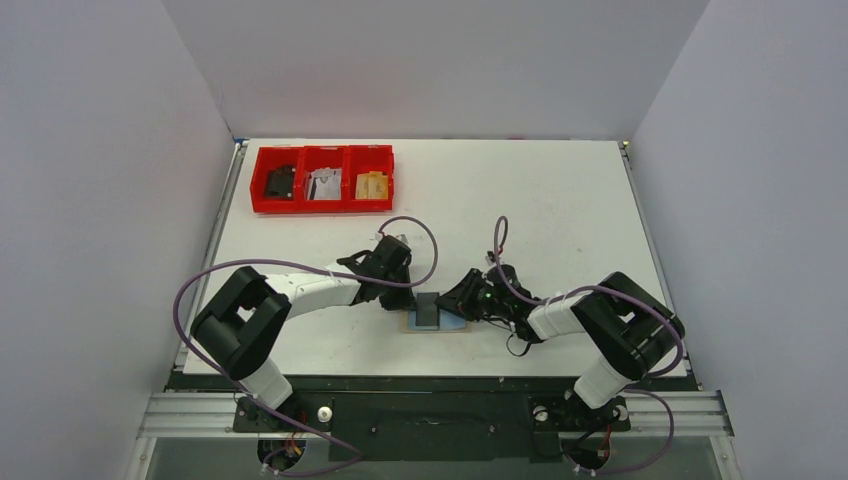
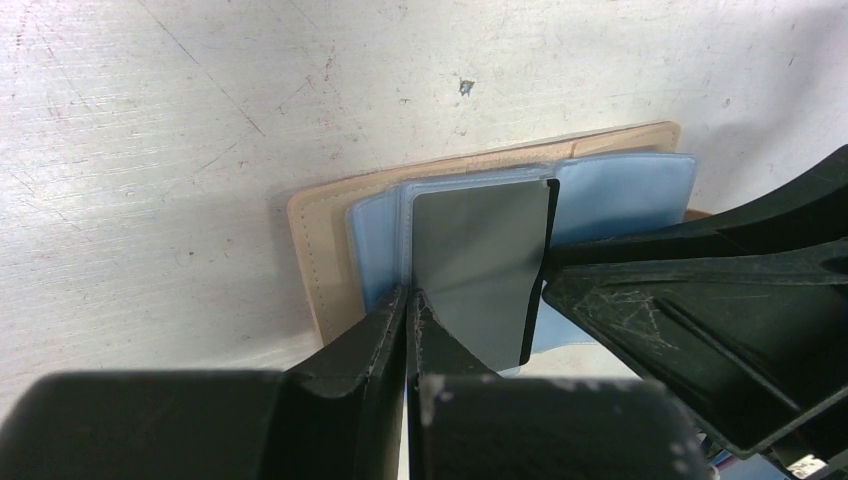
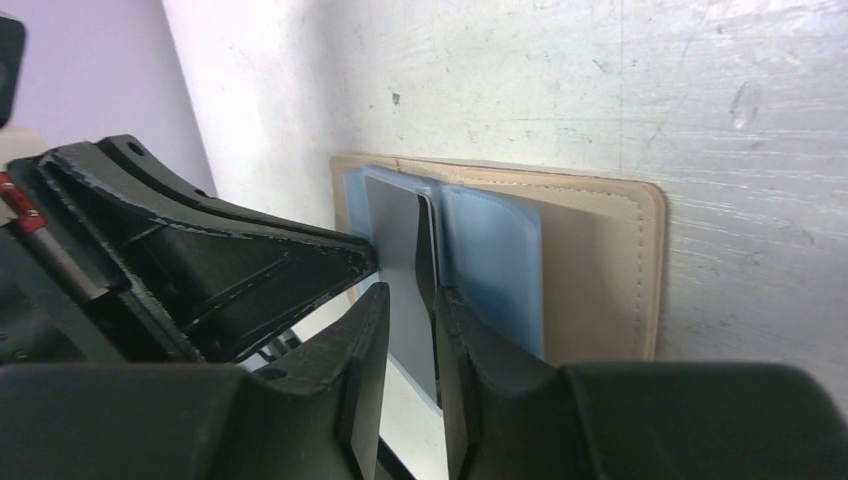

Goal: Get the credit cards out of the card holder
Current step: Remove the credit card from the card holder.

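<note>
The tan card holder [image 1: 411, 323] [image 2: 320, 250] [image 3: 600, 270] lies flat near the table's front edge, between both arms. Pale blue pockets line it. A dark grey card [image 1: 428, 312] [image 2: 480, 260] [image 3: 400, 250] tilts up from it. My left gripper [image 1: 405, 298] [image 2: 412, 300] is shut, its tips pressed together at the dark card's left edge; I cannot tell whether anything thin is pinched. My right gripper [image 1: 447, 303] [image 3: 412, 310] straddles the dark card's other end, with a narrow gap still between its fingers.
A red three-compartment tray [image 1: 322, 206] sits at the back left, with a yellowish block [image 1: 371, 185] in its right compartment. Both arms' cables loop above the holder. The two grippers' fingers nearly touch over it. White walls stand on three sides.
</note>
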### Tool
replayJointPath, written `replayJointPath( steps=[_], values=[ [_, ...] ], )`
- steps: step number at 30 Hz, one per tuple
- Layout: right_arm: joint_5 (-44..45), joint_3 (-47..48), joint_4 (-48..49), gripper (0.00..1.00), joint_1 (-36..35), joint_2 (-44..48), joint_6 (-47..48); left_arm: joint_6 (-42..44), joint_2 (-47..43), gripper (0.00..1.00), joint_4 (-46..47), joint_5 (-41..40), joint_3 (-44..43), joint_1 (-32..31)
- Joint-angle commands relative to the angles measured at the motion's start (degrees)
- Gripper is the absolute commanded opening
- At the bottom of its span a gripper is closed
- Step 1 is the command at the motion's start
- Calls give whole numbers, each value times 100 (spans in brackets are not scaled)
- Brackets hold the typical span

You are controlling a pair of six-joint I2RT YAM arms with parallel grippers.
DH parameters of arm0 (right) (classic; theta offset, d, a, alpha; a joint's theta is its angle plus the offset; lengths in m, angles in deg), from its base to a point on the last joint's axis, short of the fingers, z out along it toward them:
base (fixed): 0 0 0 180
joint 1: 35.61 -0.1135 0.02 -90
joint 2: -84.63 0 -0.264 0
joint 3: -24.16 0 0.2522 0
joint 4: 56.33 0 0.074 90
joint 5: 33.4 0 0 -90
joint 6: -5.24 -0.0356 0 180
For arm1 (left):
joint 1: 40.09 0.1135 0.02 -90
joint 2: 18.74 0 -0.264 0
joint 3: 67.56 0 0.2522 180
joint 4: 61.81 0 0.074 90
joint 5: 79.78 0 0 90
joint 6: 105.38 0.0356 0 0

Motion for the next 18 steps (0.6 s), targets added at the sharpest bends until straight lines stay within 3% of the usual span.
replayJointPath(
  steps=[1, 18],
  values=[
    [-123, -60, 834, 18, 65, -156, -209, 45, 260, 0, -130, -114, 146, -37],
    [131, -55, 353, 12, 80, -224, 4, 61, 304, 0, -146, -110, 90, -40]
  ],
)
